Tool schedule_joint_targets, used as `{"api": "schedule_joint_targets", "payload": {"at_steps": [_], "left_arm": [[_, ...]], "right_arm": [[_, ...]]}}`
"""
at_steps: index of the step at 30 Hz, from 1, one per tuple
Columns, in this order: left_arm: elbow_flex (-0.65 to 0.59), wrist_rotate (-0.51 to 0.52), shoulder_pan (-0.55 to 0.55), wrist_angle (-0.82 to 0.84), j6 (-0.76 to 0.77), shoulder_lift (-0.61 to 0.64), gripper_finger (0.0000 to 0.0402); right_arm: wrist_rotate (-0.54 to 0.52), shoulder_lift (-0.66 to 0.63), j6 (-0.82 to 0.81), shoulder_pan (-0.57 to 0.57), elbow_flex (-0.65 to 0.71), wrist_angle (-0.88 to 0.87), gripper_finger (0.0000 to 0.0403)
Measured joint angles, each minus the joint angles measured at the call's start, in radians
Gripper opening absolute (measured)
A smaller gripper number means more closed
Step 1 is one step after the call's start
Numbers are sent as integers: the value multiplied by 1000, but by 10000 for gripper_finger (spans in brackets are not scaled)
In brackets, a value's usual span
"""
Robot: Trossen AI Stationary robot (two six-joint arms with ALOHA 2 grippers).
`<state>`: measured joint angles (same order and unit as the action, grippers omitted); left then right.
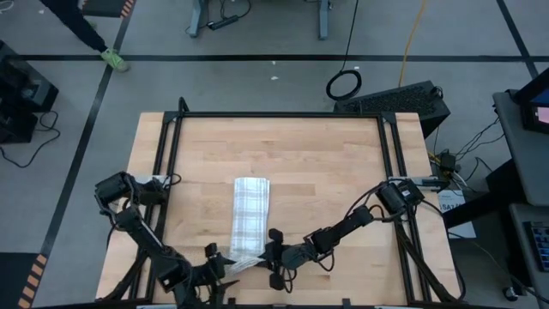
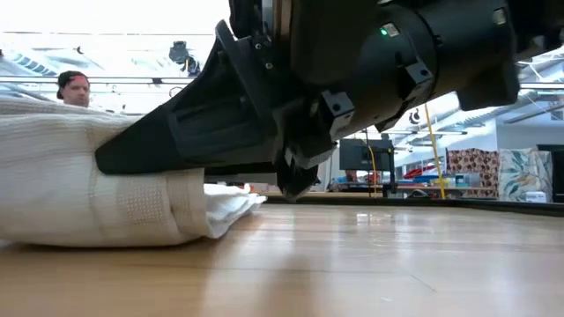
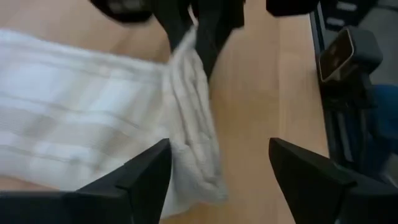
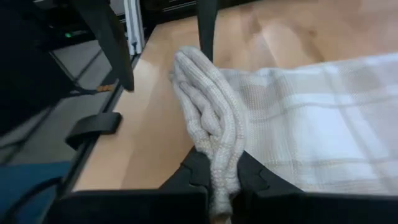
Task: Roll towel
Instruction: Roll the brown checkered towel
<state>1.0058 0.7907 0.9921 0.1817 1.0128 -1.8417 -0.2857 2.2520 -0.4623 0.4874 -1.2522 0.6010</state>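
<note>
The towel point(image 1: 250, 219) lies as a long folded strip on the table point(image 1: 326, 172), running from mid-table toward the near edge, where its end is bunched into a thick wad point(image 4: 211, 134). The right pincer point(image 4: 217, 180) is clamped tight on that wad, its 2 fingers pressing the fabric from both sides; the wad's lowest tip is cut off by the right wrist view's edge. The left pincer point(image 3: 217, 171) stands wide, its 2 fingers apart on either side of the bunched end and not gripping it. From above, both pincers meet at the towel's near end and cover it, so the fold there is hard to make out. In the low view a dark pincer body fills most of the upper picture and overlaps the towel's right end; part of a person point(image 2: 74, 88) shows behind the cloth.
</note>
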Motion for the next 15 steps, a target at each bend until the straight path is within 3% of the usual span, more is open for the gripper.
{"api": "schedule_joint_targets", "payload": {"at_steps": [5,15], "left_arm": [[0,152,47,56,-8,0,273],[0,133,50,-6,-158,-66,274]], "right_arm": [[80,0,-70,-19,0,1,14],[128,0,-135,-41,0,2,15]]}}
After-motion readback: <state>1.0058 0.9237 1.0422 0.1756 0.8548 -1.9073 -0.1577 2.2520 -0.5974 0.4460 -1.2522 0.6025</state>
